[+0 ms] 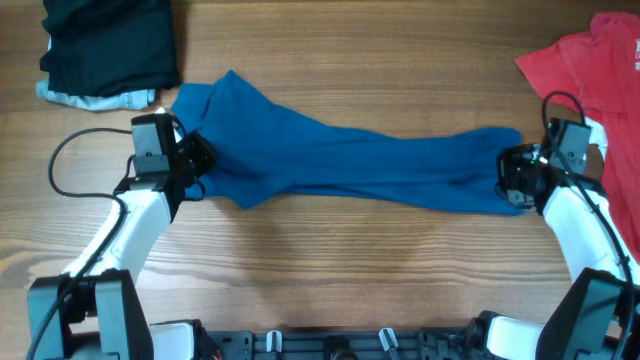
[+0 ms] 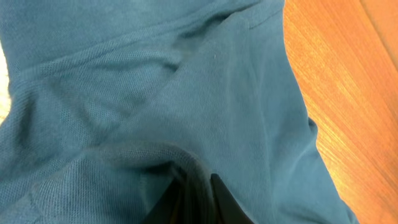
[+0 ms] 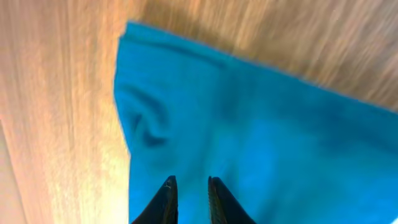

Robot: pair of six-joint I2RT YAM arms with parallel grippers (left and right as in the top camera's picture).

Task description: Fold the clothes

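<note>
The deep-blue shirt (image 1: pixel 350 160) lies stretched in a long band across the wooden table (image 1: pixel 350 270). My left gripper (image 1: pixel 200 160) is at its left end, near the collar. In the left wrist view the gripper (image 2: pixel 198 193) has its dark fingers pinched on a raised fold of the blue shirt (image 2: pixel 155 81). My right gripper (image 1: pixel 510 175) is at the shirt's right end. In the right wrist view the gripper (image 3: pixel 191 182) hangs over the flat blue shirt (image 3: pixel 261 137) near its edge, its tips a narrow gap apart and gripping nothing.
A red shirt (image 1: pixel 600 70) lies at the back right, close behind the right arm. Black pieces (image 1: pixel 110 40) on a pale-blue piece (image 1: pixel 95 98) are piled at the back left. Bare wood lies in front of the blue shirt.
</note>
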